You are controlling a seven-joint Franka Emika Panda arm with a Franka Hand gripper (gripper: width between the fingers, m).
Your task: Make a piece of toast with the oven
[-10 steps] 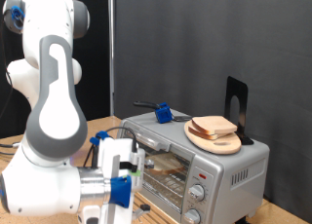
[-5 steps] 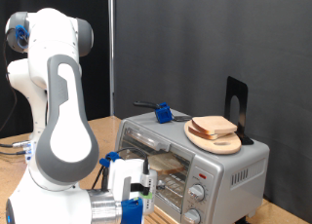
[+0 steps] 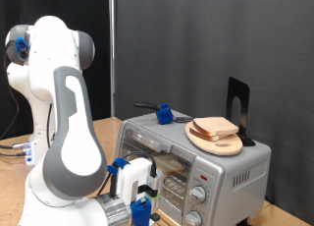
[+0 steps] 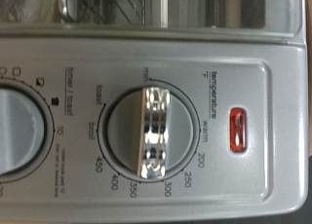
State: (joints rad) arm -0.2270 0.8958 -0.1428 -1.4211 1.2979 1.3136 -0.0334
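The silver oven [image 3: 231, 165] stands at the exterior view's right, its glass door [image 3: 157, 167] looking shut. Two pieces of toast [image 3: 216, 126] lie on a round wooden plate [image 3: 229, 144] on top of the oven. Another slice [image 3: 167, 165] shows dimly behind the glass. My gripper [image 3: 147, 190] hangs low in front of the door, left of the knobs [image 3: 199, 195]; its fingers are not distinct. The wrist view shows no fingers, only the control panel very close: the temperature knob [image 4: 151, 131], the red mark [image 4: 236, 130] and part of a second knob [image 4: 15, 127].
A black-handled tool [image 3: 164, 114] lies on the oven's top at the back. A black stand [image 3: 238, 108] rises behind the plate. My white arm [image 3: 64, 138] fills the exterior view's left. A dark curtain hangs behind.
My arm has folded lower and the hand has moved right, closer to the oven's front. The toast, plate and oven have not moved.
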